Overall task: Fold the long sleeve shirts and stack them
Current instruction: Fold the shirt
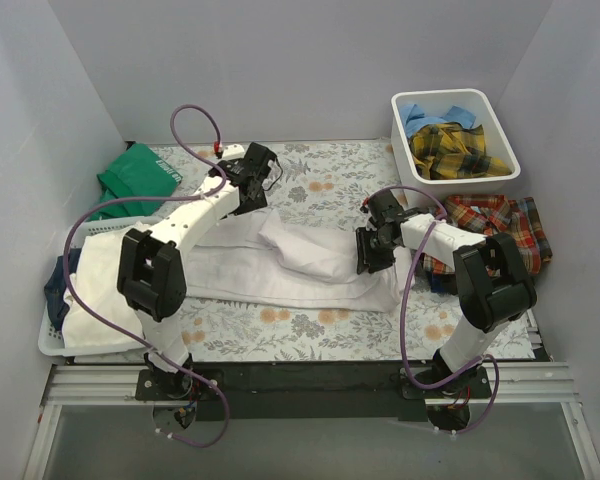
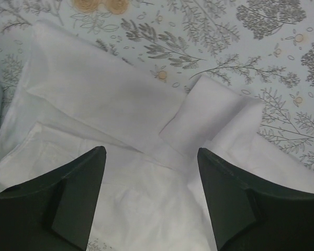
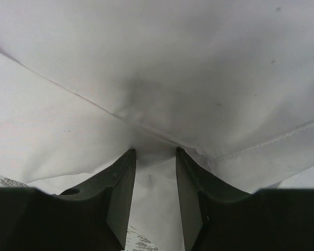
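Note:
The large white shirt (image 1: 290, 265) lies spread across the middle of the floral table cover. My left gripper (image 1: 250, 185) hovers over its far left part, jaws wide open and empty; in the left wrist view (image 2: 152, 154) a folded cuff (image 2: 209, 112) lies ahead of it. My right gripper (image 1: 372, 252) is at the shirt's right end, jaws part open over the white cloth (image 3: 154, 157). The red-orange-navy plaid shirt (image 1: 500, 225) lies crumpled at the right. The yellow-dark plaid shirt (image 1: 458, 150) and light blue shirt (image 1: 425, 115) lie in the white bin.
The white bin (image 1: 500, 125) stands at the back right. A white basket (image 1: 50, 335) with white cloth stands at the left edge. A green cloth (image 1: 135, 175) lies at the back left. Grey walls close in on three sides.

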Robot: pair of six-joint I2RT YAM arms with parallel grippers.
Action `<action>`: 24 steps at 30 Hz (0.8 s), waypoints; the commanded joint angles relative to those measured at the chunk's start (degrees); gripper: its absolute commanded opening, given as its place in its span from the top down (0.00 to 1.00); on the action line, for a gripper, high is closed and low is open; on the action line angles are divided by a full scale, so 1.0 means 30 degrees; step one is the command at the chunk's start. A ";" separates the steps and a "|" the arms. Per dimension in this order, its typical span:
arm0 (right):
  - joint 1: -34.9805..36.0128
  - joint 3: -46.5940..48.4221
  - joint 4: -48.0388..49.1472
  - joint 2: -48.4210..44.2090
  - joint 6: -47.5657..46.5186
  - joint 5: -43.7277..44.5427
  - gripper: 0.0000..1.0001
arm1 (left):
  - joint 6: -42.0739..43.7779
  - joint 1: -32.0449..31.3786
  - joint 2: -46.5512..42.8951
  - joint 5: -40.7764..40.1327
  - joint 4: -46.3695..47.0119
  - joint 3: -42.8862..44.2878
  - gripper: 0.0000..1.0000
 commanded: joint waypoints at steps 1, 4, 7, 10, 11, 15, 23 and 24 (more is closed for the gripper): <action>-0.0055 -0.0120 -0.0377 -0.0038 0.0247 0.0330 0.55 | 0.2128 0.0027 0.2317 0.3541 0.0255 0.2431 0.28; -0.0055 -0.0090 -0.0406 -0.0038 0.0335 0.0388 0.55 | 0.2130 0.0172 0.3436 0.4275 -0.0041 0.3197 0.26; -0.0171 -0.0119 -0.0435 -0.0038 0.0540 0.0389 0.55 | 0.1752 0.0523 0.3644 0.5241 0.0487 0.2525 0.28; -0.0377 -0.0207 -0.0406 -0.0009 0.0745 0.0067 0.55 | 0.1193 0.1343 0.3879 0.6033 0.0341 0.1969 0.38; -0.0406 -0.0207 -0.0435 0.0050 0.0746 0.0066 0.55 | 0.0959 0.1751 0.3821 0.6470 0.0428 0.1793 0.42; -0.0436 -0.0032 -0.0435 0.0196 0.0717 -0.0021 0.55 | 0.0927 0.2165 0.3265 0.7029 0.1042 0.0390 0.51; -0.0436 0.0056 -0.0494 0.0314 0.0600 -0.0051 0.55 | 0.0869 0.2575 0.3264 0.9050 0.2767 -0.1400 0.58; -0.0465 0.0027 -0.0523 0.0314 0.0628 -0.0022 0.55 | 0.0956 0.2575 0.3206 0.9168 0.2975 -0.1518 0.58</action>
